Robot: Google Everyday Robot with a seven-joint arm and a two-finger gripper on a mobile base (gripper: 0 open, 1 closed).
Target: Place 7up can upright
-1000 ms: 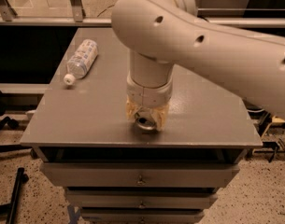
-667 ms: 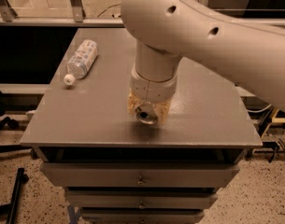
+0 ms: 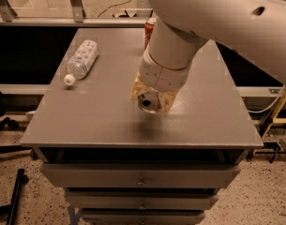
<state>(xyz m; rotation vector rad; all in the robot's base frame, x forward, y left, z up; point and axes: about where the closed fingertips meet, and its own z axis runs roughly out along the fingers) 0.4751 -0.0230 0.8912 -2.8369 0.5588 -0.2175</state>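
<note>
Above the middle of the desk (image 3: 109, 121), the claw (image 3: 151, 101) pinches the 7up can (image 3: 149, 104) between its fingers — silver end tilted toward the camera, shadow beneath. A water bottle (image 3: 81, 60) lies on its side at the left; a red can (image 3: 150, 28) stands behind the arm.

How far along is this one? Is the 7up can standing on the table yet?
Done: the gripper is shut on the 7up can.
In hand: the can is held tilted over the table near its front, its silver top facing the camera and a shadow beneath it, so it seems clear of the surface.
Left: turn it upright, set it down, let go.
</note>
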